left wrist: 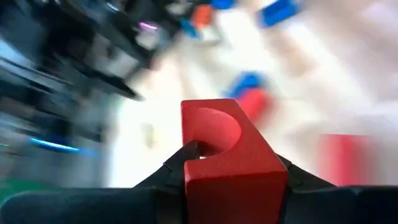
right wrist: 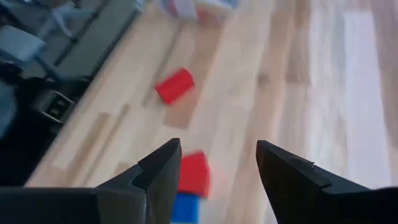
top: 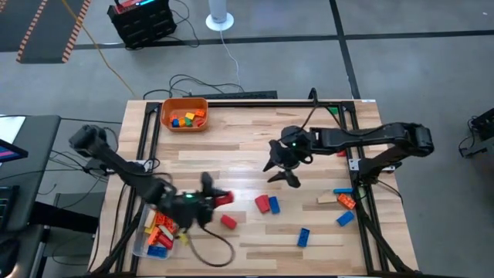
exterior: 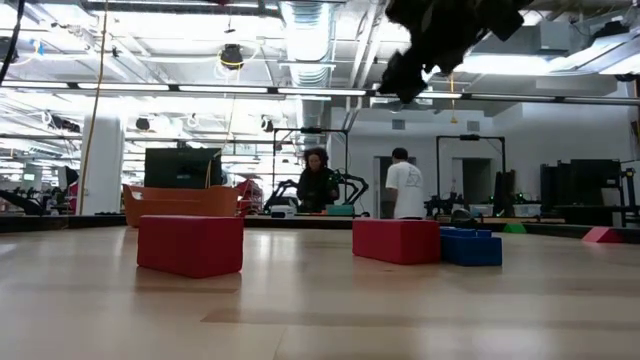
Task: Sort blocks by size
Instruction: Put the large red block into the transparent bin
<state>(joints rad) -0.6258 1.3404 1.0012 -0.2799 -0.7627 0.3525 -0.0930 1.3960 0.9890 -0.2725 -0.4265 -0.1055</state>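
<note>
High view: the left claw (top: 218, 198) sits toward seven o'clock on the table (top: 231, 147), closed on a red block (top: 224, 198). The left wrist view shows that red block (left wrist: 233, 165) pinched between the two dark fingers (left wrist: 171, 171), its hollow underside facing the camera. Just below the left arm, at the table's eight o'clock edge, a clear tub (top: 158, 232) holds several orange, red, yellow and blue blocks.

The right claw (top: 282, 171) hovers near the table's centre with its fingers spread wide and nothing between them; the right wrist view shows the gap empty, with a red and blue pair (right wrist: 191, 183) on the wood beneath and another red block (right wrist: 175, 85) farther off.

An orange bin (top: 185, 113) at eleven o'clock contains a few small blocks. Loose blocks lie across the five o'clock part of the table: a lone red one (top: 228, 222), a red and blue pair (top: 268, 205), a blue one (top: 304, 236), and a blue, tan and orange cluster (top: 342, 201) toward four o'clock.

Low view: two people stand in the room beyond the table.
</note>
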